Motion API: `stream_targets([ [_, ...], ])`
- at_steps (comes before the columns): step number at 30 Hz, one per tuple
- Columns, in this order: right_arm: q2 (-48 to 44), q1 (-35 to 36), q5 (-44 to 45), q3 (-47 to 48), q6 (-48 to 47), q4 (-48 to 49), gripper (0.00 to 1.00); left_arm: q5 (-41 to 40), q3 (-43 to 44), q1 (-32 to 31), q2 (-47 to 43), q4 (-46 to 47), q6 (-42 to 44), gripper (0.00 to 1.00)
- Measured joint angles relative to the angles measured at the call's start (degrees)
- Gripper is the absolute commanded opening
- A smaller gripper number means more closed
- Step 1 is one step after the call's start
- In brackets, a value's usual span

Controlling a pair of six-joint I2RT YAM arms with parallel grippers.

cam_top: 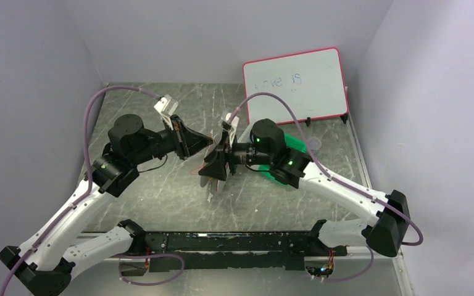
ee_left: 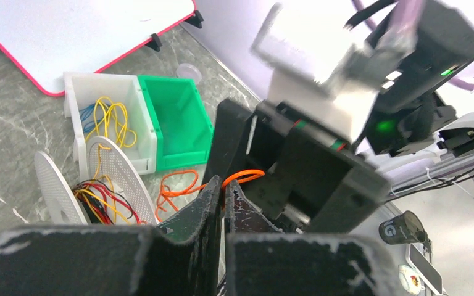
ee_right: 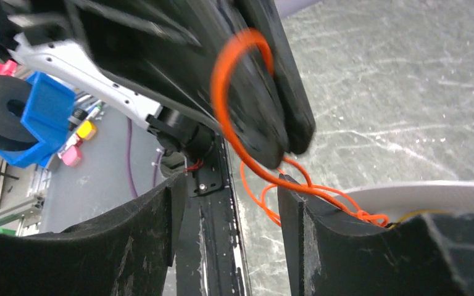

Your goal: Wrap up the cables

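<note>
The orange-red cable (ee_left: pixel 179 185) lies in loose loops on the table beside a white round spool (ee_left: pixel 122 176) that carries yellow, red and black wires. My left gripper (ee_left: pixel 223 188) is shut on a loop of the cable, which arches out past its tips. In the right wrist view that loop (ee_right: pixel 222 92) hangs from the left gripper's fingers (ee_right: pixel 284 117) and drapes over my right gripper's right finger (ee_right: pixel 296 216) down to the spool rim (ee_right: pixel 419 194). My right gripper (ee_right: pixel 228 203) is open, just below the left one. In the top view the two grippers, left (cam_top: pixel 205 145) and right (cam_top: pixel 216 169), meet at mid-table.
A white bin (ee_left: pixel 108 98) holding yellow and blue wire loops and a green bin (ee_left: pixel 182 120) stand to the right of the spool. A red-framed whiteboard (cam_top: pixel 295 83) leans at the back right. Grey walls enclose the table on three sides.
</note>
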Motion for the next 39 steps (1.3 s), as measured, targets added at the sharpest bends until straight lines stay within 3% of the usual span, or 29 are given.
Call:
stream_targets([
  [12,-1.84,4.13,8.66,-7.17,-1.66,-2.36,0.59,-0.28,6.01,-0.02,-2.19,-3.43,-0.48,0.07],
  [23,-13.77,4.46,18.23,-13.11,-1.68,-8.13,0.59,0.7,17.2,-0.02,-3.04,-8.81,0.72,0.07],
  [30,-20.68,4.46,16.87,-10.49,-2.58,-11.5,0.6,0.74,20.65,-0.02,-2.84,-13.49,3.28,0.07],
  [39,-22.43,4.46,10.27,-4.87,-2.16,-10.43,0.58,0.66,20.65,-0.02,-2.67,-17.14,4.59,0.07],
])
